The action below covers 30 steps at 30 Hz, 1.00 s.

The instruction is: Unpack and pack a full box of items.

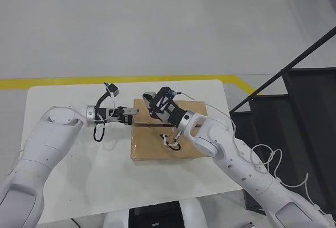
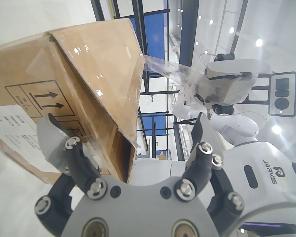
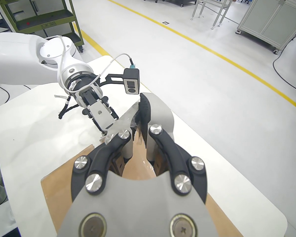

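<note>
A brown cardboard box (image 1: 182,149) sits in the middle of the white table (image 1: 71,176). My left gripper (image 1: 132,115) is at the box's left edge, open, its fingers (image 2: 51,129) straddling a raised flap corner (image 2: 123,134). A strip of clear tape (image 2: 167,67) stretches from the box's top edge to my right gripper (image 2: 227,85), which is shut on it. The right gripper (image 1: 152,108) hovers over the box's far left corner; its own view shows the pads (image 3: 144,109) pinched on the tape strip (image 3: 124,120), with the left gripper (image 3: 106,124) just beyond.
A black metal rack (image 1: 310,108) stands off the table's right side. A yellow floor line (image 1: 99,81) runs behind the table. A white cable loop (image 1: 170,139) from the right arm lies over the box top. A green cart (image 3: 39,8) stands on the far floor.
</note>
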Available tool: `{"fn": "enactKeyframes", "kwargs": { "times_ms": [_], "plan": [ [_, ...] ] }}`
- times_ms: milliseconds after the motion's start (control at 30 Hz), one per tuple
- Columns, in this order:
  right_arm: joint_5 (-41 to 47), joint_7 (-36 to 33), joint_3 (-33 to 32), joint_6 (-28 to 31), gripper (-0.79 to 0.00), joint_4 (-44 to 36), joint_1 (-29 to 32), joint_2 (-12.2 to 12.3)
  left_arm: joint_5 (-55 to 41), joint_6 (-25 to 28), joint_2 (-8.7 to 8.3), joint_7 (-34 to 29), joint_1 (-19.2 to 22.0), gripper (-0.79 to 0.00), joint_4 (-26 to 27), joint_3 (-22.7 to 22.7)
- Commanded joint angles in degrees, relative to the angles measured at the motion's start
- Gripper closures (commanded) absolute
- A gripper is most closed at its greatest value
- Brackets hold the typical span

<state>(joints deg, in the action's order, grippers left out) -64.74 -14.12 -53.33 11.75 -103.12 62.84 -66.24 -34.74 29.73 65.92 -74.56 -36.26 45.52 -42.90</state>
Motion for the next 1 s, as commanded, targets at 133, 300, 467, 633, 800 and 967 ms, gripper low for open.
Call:
{"fn": "enactKeyframes", "kwargs": {
  "times_ms": [133,300,467,633,800,967],
  "plan": [
    [-4.7,2.0,3.2,2.2,0.000,5.2,1.9,-0.4,0.6,1.8,-1.00,6.6,-1.6,-0.785,-0.2,-3.1],
    [-4.9,3.4,4.6,1.4,0.000,7.9,0.6,-1.3,3.0,2.6,-3.18,10.3,-4.9,-0.785,3.7,-7.7],
    [-5.2,4.2,4.6,1.7,0.000,8.7,0.2,-1.7,5.2,1.5,-5.31,11.8,-8.3,-0.785,8.6,-12.4],
    [-6.4,3.7,5.0,2.9,0.000,9.0,0.0,-2.1,7.1,-0.5,-6.94,12.8,-11.7,-0.785,13.6,-16.3],
    [-6.9,3.0,5.6,3.6,0.000,10.0,-0.4,-2.5,8.4,-2.5,-7.75,13.2,-14.1,-0.785,17.5,-18.4],
    [-8.7,2.0,6.4,3.5,0.000,11.3,-1.2,-3.0,9.0,-3.9,-7.94,13.0,-15.2,-0.785,19.5,-19.0]
  ]
}}
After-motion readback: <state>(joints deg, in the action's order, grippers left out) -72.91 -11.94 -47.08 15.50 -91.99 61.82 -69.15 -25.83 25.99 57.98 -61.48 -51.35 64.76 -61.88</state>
